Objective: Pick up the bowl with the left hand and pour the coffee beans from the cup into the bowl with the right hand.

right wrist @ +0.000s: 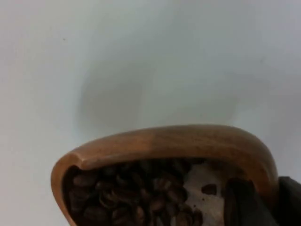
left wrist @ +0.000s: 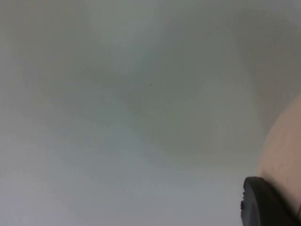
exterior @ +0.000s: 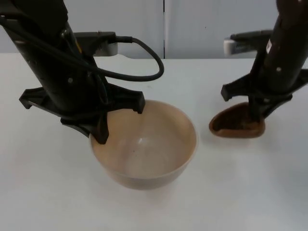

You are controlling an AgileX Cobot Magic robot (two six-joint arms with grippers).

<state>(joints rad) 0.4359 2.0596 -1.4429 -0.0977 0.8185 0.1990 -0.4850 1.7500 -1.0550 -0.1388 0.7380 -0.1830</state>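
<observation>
One wide beige round bowl (exterior: 144, 147) is at the white tabletop's (exterior: 38, 192) middle, the left gripper (exterior: 122, 124) clamped on its 10 o'clock rim. One brown wooden cup (exterior: 236, 126) of dark coffee beans (right wrist: 136, 197) is held in the air at the bowl's 3 o'clock, the right gripper (exterior: 255, 115) clamped on its rim; no writing readable

**Soft, even light; wrist views out of focus**

Lit brightly and evenly from above, with no hard glare anywhere. Only faint, diffuse shadows on the white table top (exterior: 43, 192): a soft one under the pale beige round bowl (exterior: 144, 144), another beside the dark brown wooden cup (exterior: 237, 126). A small highlight inside the bowl's bottom. Black arms rendered nearly without detail in the top view. Left wrist view hazy and grey, a dim broad shadow across the table, the bowl's wall blurred. Right wrist view soft too; coffee beans (right wrist: 136, 197) dark and smeared, cup rim out of focus.
</observation>
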